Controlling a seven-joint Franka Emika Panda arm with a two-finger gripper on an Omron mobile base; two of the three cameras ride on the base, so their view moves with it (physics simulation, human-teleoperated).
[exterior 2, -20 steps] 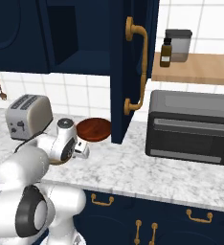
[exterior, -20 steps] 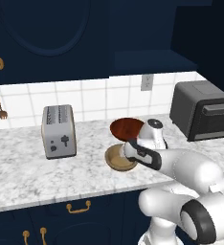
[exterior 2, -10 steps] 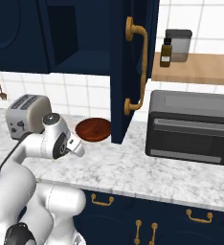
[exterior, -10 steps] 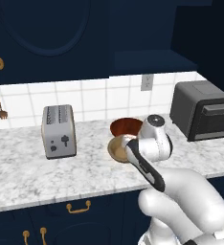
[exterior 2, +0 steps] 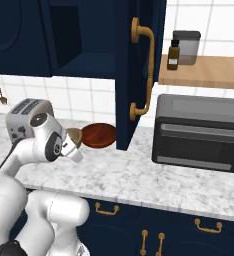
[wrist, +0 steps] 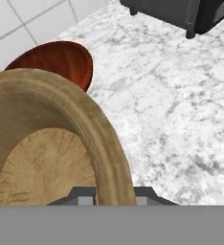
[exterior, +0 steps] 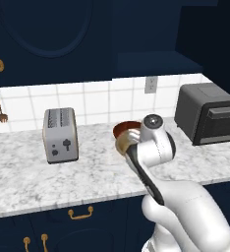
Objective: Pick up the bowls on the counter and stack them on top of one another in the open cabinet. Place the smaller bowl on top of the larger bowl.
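The two-finger gripper grips the small light tan matte wooden bowl by its rim, one finger on each side of the wall, holding it lifted off the long white-grey marbled stone counter. Just beyond the fingers, the wide glossy reddish-brown bowl sits on that counter. Farther up and away, the dark navy wall cabinet stands open. Judging by this, neither bowl is shelved yet; the whole stacking remains.

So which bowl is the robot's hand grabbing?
The smaller bowl, the light tan matte one. Its rim sits between the hand's fingertips. The larger bowl, the glossy reddish-brown one, sits on the counter, untouched.
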